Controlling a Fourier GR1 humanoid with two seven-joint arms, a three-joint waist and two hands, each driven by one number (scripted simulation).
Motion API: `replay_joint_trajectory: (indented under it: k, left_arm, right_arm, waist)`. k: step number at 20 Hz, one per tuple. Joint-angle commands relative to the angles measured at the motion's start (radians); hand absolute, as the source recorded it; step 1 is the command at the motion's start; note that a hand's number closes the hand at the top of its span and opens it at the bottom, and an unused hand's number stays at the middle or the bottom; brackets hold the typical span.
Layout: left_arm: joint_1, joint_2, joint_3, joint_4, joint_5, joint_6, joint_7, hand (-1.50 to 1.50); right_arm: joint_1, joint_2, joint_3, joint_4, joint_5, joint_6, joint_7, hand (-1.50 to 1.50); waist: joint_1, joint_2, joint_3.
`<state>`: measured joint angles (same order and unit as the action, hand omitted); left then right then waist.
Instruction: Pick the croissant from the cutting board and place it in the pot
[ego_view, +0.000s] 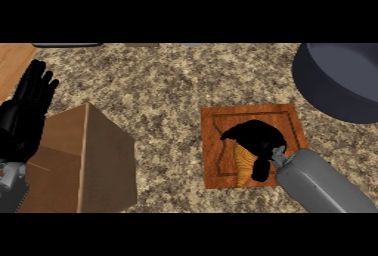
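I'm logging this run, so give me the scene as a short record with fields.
croissant: on the cutting board, mostly hidden by the right hand
right hand: over the croissant, fingers curled round it
left hand: open, resting at the view's left edge
pot: upper right, apart from the board
brown box: left of the board

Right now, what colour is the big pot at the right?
Dark bluish grey pot, seen in the head view.

The right hand (255, 140) covers most of the croissant (244, 165) (only a tan strip shows below the fingers) and the middle of the cutting board (214, 150), while the dark pot (336, 80) runs off the right edge.
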<state>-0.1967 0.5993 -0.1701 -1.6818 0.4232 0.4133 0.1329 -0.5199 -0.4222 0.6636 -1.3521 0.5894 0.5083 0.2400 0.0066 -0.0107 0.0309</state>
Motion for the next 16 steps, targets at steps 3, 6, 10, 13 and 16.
replay_joint_trajectory:
  k: [3, 6, 10, 13, 16]
  left_arm:
    - [-0.013, -0.082, -0.032, 0.090, -0.007, 0.009, -0.027, 0.00]
    - [-0.023, -0.068, -0.028, 0.066, -0.006, 0.030, 0.001, 0.00]
    - [0.037, -0.062, -0.034, 0.017, -0.014, 0.041, -0.031, 0.00]
    - [0.049, -0.038, -0.001, 0.047, 0.019, 0.013, -0.038, 0.00]
    - [0.052, -0.004, 0.018, 0.025, 0.039, 0.020, -0.011, 0.00]
  right_arm:
    - [-0.006, -0.007, 0.055, 0.092, 0.096, -0.075, -0.168, 1.50]
    - [0.029, 0.007, 0.058, 0.073, 0.115, -0.090, -0.164, 1.50]
    - [0.030, -0.027, 0.040, 0.082, 0.128, -0.075, -0.220, 1.50]
    - [0.163, -0.085, 0.009, -0.110, 0.067, -0.097, -0.261, 1.50]
    - [0.293, -0.206, -0.040, -0.254, 0.000, -0.125, -0.365, 1.50]
  waist:
    - [-0.003, 0.019, -0.030]
    - [-0.009, 0.014, -0.030]
    - [-0.002, 0.011, -0.031]
    - [-0.027, 0.007, -0.031]
    - [-0.047, 0.002, -0.031]
